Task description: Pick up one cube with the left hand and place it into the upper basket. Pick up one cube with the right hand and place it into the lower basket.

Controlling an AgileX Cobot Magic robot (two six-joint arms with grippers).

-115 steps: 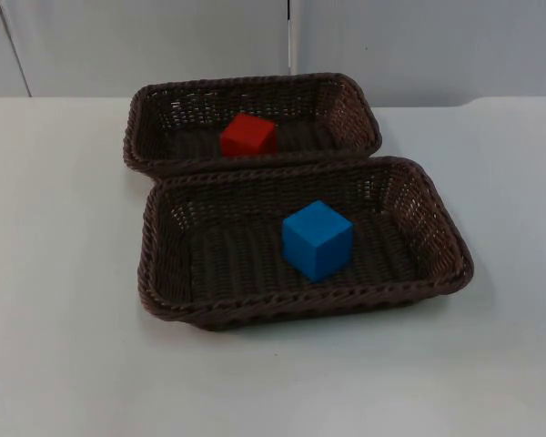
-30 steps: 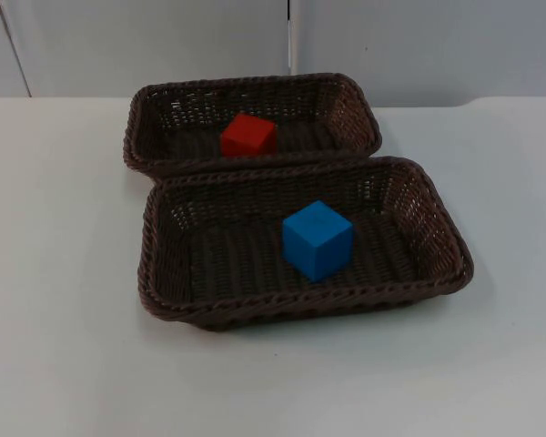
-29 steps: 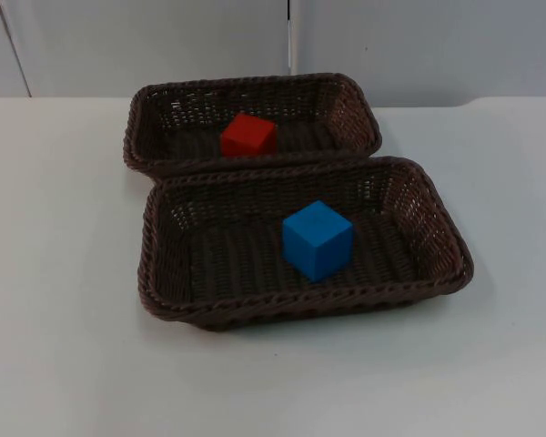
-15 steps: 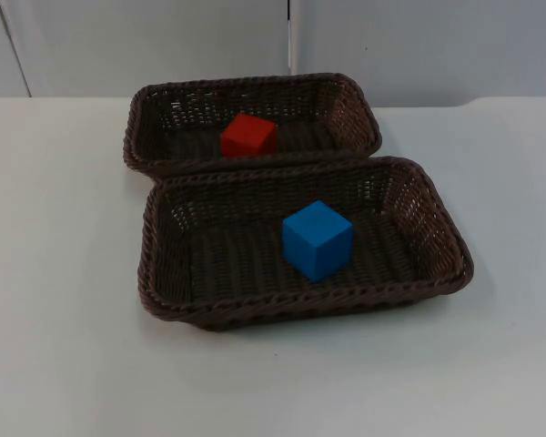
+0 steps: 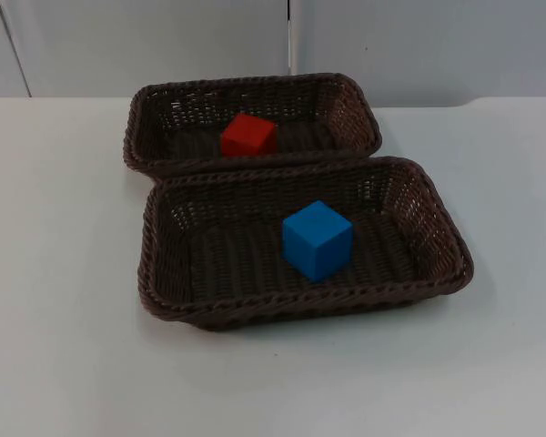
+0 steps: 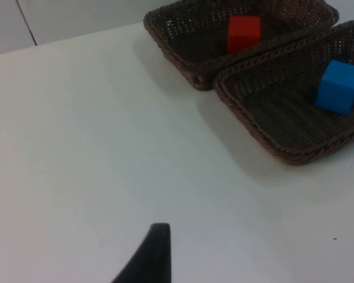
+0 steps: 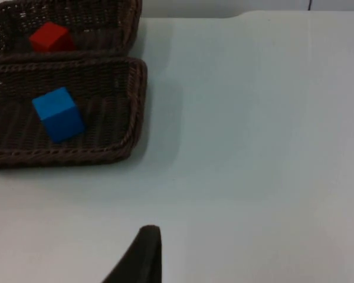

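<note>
Cubes sitting in place: red cube (image 5: 248,135) in upper basket (image 5: 146,150), blue cube (image 5: 317,239) in lower basket (image 5: 159,291). Task looking finished. Left tool (image 6: 150,259) and right tool (image 7: 138,259) waiting over bare bench (image 5: 64,364), well apart from baskets; cannot tell whether either is open or closed.

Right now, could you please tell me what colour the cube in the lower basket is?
Blue; the cube in the lower basket shows best in the top view.

A fixed camera looks down and forward across the white bench (image 5: 64,364) toward the grey partition wall (image 5: 146,45), close over two dark wicker baskets. The left wrist camera views them from well off to their left, the right wrist camera from their right. All three share both baskets.
</note>
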